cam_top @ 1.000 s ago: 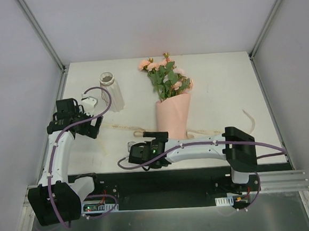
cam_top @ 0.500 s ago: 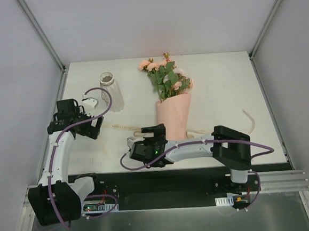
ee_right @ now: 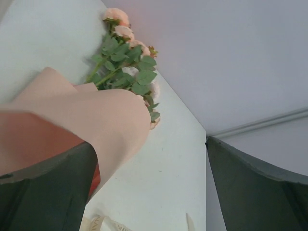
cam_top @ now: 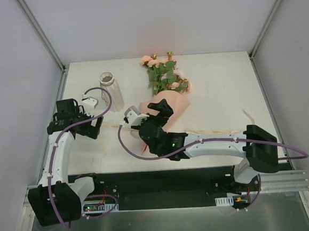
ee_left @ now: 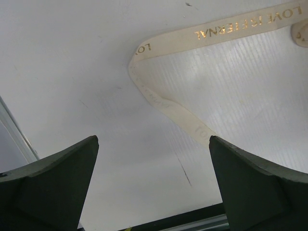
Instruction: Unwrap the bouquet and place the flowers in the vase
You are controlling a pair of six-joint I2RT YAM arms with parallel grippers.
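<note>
Unwrapping step: right gripper (ee_right: 150, 144) jaws wide against bouquet (ee_right: 96, 115) paper; next, pinch edge, peel. Left gripper (ee_left: 154, 139) wide, idle.

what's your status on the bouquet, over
Left gripper open, above loose ribbon. Right gripper open, at the pink paper. Bouquet wrapped, lying flat; vase upright, no flowers in it. Nothing blocking the vase.

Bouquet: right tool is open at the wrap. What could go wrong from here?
1. The wrap sits at only one finger of the open right tool; closing may pinch paper alone and drag the flowers along.
2. The vase stands near that tool; a swing could tip it.
3. Loose ribbon under the open left tool could snag.
</note>
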